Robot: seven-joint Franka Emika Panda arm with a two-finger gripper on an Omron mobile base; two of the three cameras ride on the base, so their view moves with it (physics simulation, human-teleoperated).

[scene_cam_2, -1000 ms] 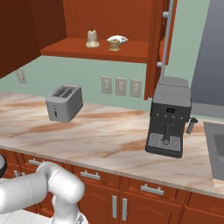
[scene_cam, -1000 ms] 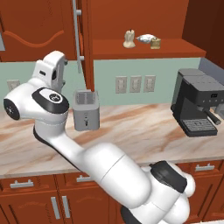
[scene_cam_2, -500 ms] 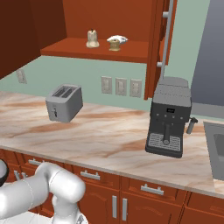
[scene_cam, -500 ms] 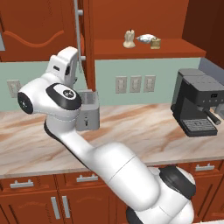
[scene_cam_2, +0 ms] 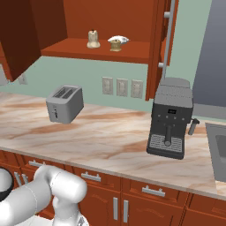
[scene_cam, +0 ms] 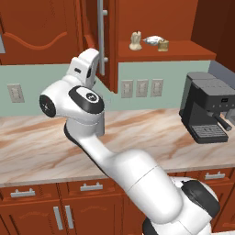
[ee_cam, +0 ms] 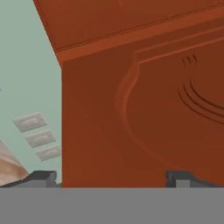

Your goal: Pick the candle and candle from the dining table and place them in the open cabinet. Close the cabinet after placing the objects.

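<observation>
With both candles (scene_cam: 135, 40) shelved, the gripper (ee_cam: 111, 177), jaws released, should press squarely on the cabinet door (ee_cam: 144, 113) toward 3 o'clock, avoiding its handle (scene_cam: 100, 36).

2 candles (scene_cam_2: 92, 39) in open cabinet (scene_cam_2: 106, 49)

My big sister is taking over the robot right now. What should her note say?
Gripper: jaws wide open, holding nothing, up close to the open cabinet door.
Both candles, the cream candle and the tan candle, stand on the cabinet shelf.
Done: both candles put away.
Left: push the door shut.
</observation>
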